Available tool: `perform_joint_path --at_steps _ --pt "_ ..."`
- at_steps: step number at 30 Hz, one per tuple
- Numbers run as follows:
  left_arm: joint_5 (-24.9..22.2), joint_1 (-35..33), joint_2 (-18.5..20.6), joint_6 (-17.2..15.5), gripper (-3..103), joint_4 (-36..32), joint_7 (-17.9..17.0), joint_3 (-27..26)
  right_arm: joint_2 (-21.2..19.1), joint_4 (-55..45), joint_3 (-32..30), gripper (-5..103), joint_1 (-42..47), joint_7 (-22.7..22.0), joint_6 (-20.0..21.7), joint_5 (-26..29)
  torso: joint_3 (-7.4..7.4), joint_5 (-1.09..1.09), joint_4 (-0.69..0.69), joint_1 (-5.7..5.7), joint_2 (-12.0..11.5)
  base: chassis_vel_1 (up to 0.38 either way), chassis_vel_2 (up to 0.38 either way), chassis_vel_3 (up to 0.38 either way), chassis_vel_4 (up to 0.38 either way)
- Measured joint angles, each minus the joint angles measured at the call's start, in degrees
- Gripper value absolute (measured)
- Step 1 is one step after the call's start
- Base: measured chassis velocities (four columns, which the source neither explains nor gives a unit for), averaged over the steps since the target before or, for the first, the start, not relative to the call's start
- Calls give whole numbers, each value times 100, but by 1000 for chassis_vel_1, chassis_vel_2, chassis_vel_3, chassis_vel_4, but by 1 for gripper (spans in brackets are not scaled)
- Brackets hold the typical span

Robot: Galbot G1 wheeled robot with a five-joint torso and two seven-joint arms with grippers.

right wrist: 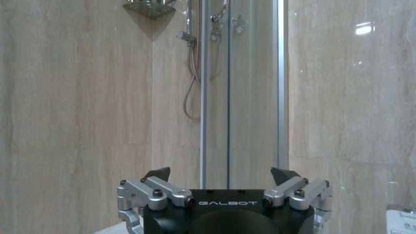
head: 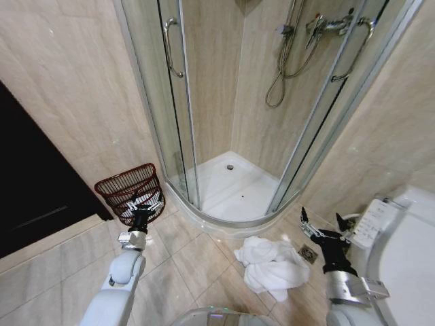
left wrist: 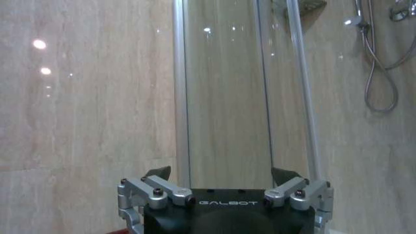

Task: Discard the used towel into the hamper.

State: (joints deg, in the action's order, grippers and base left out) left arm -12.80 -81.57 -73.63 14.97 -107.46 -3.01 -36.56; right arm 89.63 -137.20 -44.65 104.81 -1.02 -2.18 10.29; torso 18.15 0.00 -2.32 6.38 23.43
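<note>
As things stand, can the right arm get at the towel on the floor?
Probably yes. The towel lies crumpled on bare tile beside the right gripper, which is open and empty. Nothing lies between them; the toilet is on the arm's other side. The left gripper, also open, sits by the hamper.

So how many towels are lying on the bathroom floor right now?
1. A crumpled white towel lies on the floor tiles in front of the shower, near the right gripper. Something pale sits inside the hamper behind the left gripper; I cannot tell what.
</note>
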Motion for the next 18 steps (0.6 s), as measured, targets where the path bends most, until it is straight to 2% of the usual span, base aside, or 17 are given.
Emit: perform_joint_path --at_steps 18 --pt "34 20 -42 9 100 18 -1 29 1 29 -13 100 52 13 -75 5 0 0 0 0 0 59 -60 -56 54"
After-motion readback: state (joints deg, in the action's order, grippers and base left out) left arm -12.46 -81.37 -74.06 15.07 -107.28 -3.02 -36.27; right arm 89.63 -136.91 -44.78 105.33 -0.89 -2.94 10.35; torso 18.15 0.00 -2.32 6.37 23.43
